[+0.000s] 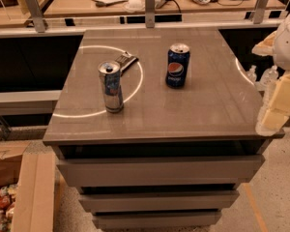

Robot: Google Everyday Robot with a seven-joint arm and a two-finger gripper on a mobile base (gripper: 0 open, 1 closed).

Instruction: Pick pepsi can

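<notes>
Cans: one pepsi can [177, 65], one silver can [110, 86]; tool [274, 116] at right edge, state unclear.

Dark blue pepsi can [177, 65] bears a red-white-blue logo; cream hand [274, 116] hangs at right edge of grey table [193, 112].

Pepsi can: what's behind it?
Behind the short dark blue pepsi can, grey tabletop runs to the far edge; the patch it covers is unseen. Cream end effector hangs at the right edge.

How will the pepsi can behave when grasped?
The pepsi can stands upright, so a sideways nudge may tip and roll it. Its glossy round wall looks slippery; thin metal probably dents. The end effector hangs at the right edge of the table.
</notes>
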